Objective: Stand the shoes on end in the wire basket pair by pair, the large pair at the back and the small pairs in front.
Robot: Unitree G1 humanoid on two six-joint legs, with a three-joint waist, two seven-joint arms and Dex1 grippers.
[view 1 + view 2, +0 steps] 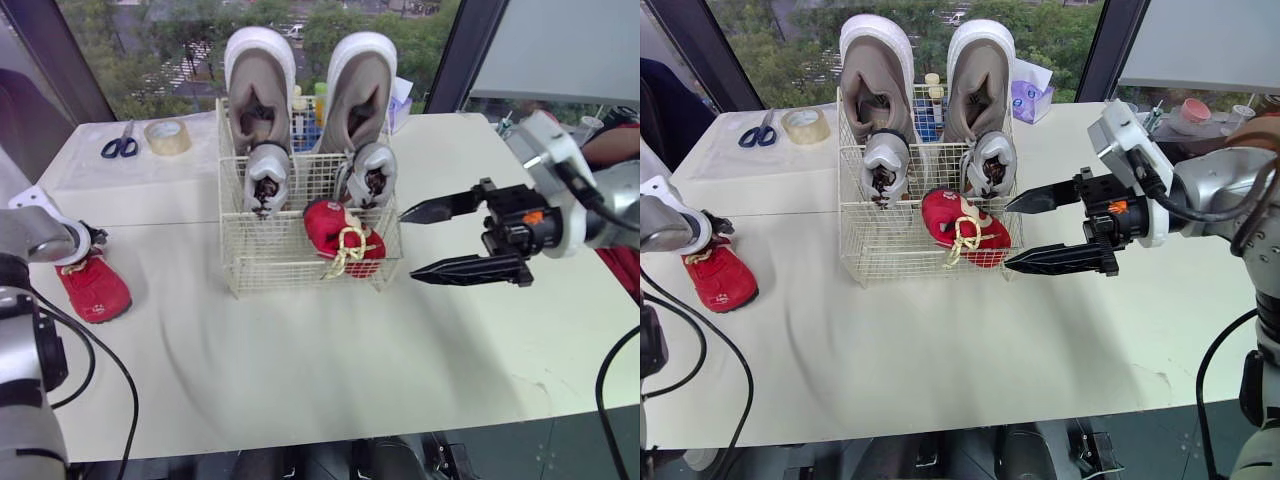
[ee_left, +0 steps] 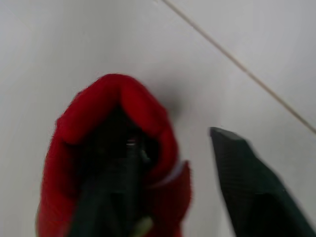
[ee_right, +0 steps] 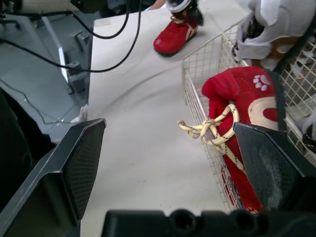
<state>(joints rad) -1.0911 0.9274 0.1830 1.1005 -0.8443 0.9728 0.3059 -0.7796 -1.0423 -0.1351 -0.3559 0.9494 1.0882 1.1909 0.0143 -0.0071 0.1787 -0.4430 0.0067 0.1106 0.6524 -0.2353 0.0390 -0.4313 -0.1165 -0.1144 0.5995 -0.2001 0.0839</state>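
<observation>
Because the second red shoe (image 1: pixel 93 288) lies flat on the white table (image 1: pixel 350 380), well apart from the wire basket (image 1: pixel 270 268) on the robot's left, the coming move is judged to fall to the left gripper (image 2: pixel 173 140). That gripper is seen spread at the shoe's heel, one finger sunk in the opening and the other outside the side wall, which is not yet pinched. The shoe's long axis is laid from heel to toe slantwise toward the table's near edge. The basket is placed to the right and farther back. In it the large beige pair (image 1: pixel 262 85) is stood at the back, the small grey pair (image 1: pixel 268 180) just in front, and the first red shoe (image 1: pixel 340 238) leans at the front right, its cream laces (image 3: pixel 210 129) hung over the front rim. The right gripper (image 1: pixel 406 243) is held spread and empty beside that corner. Soft fabric and thin rigid wire are noted.
</observation>
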